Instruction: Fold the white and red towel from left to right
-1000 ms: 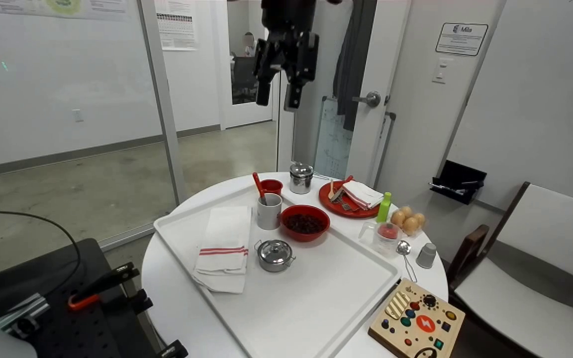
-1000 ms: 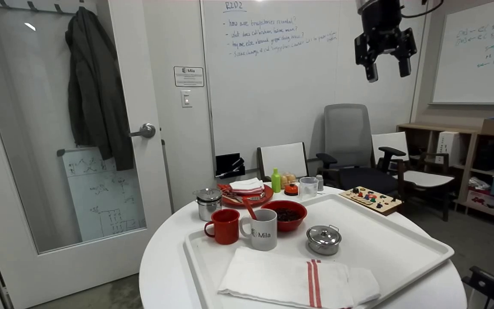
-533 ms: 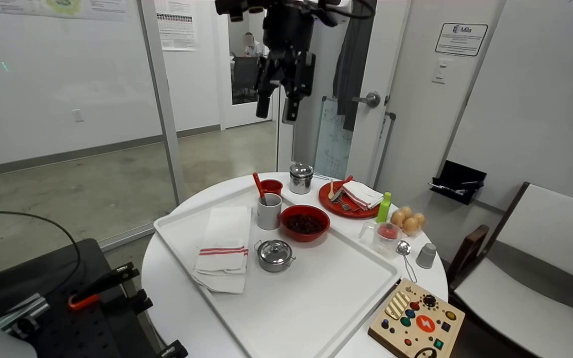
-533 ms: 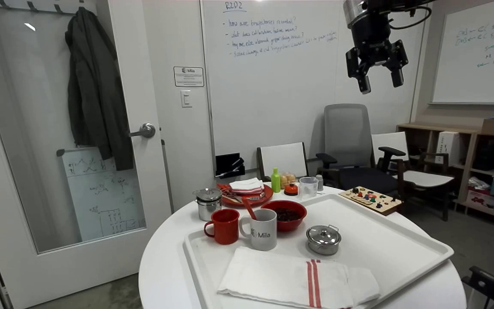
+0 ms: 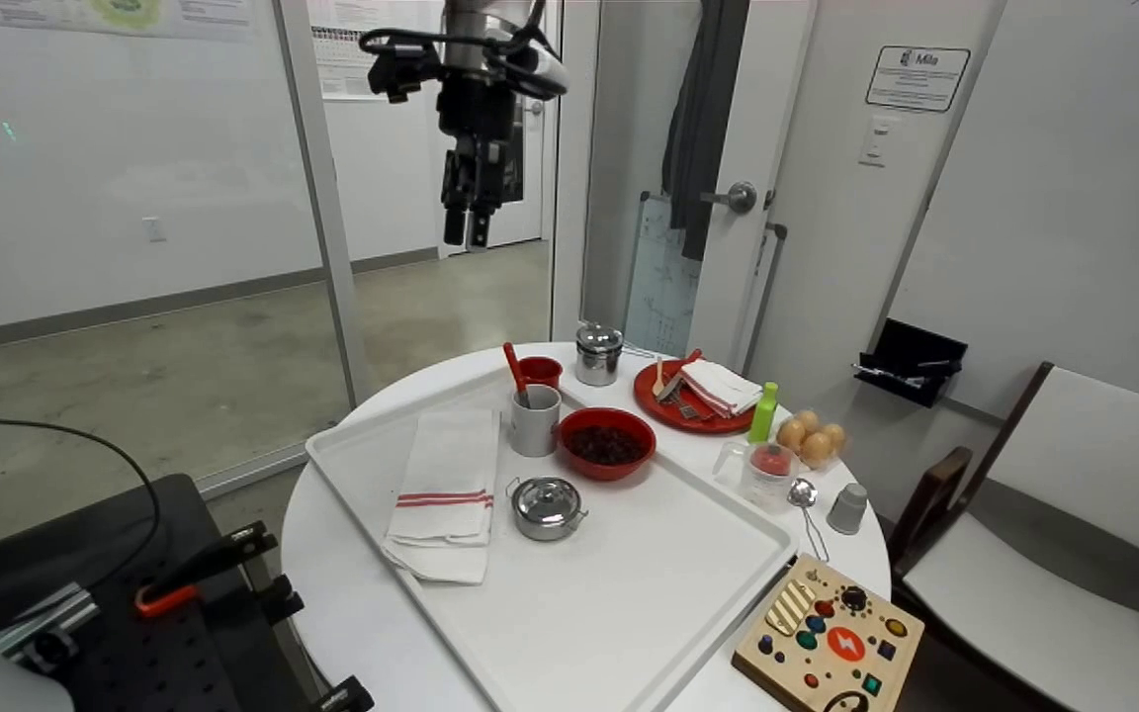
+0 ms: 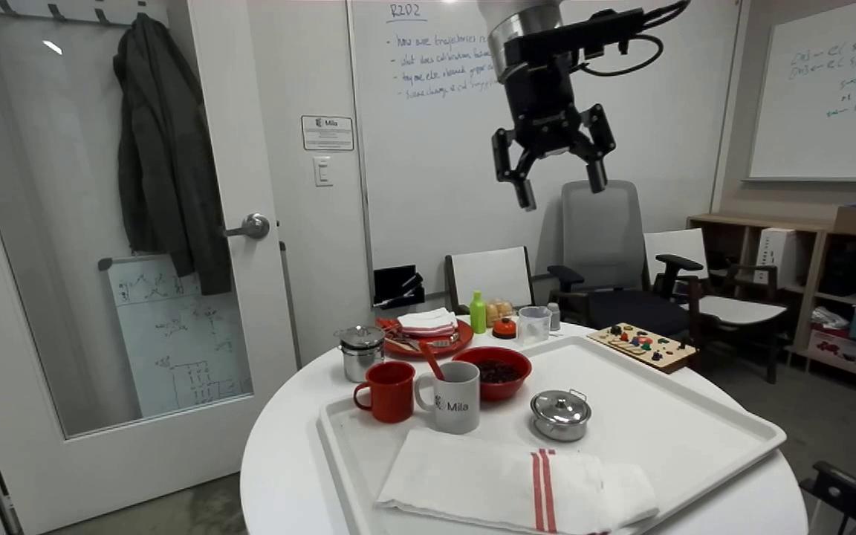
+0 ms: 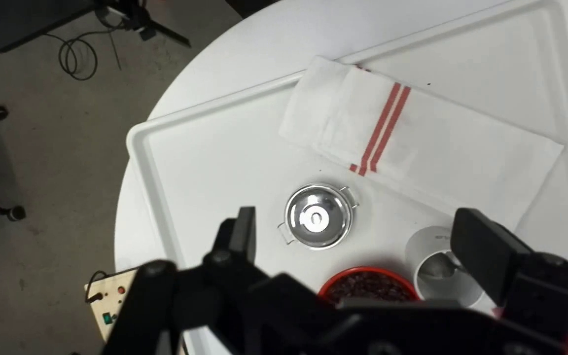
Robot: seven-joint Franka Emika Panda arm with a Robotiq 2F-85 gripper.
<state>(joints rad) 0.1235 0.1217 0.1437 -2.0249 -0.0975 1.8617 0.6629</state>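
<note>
Item: one flat rectangular white cloth towel with red stripes [image 7: 442, 143], on the white rectangular plastic-looking tray [image 7: 200, 162], near the round silver metal pot [image 7: 317, 216]. Item: one black two-fingered end effector [image 6: 562, 195], released, holding nothing, well above. We judge this the approach; we should descend clear of the pot, pinching only the towel's edge.
</note>
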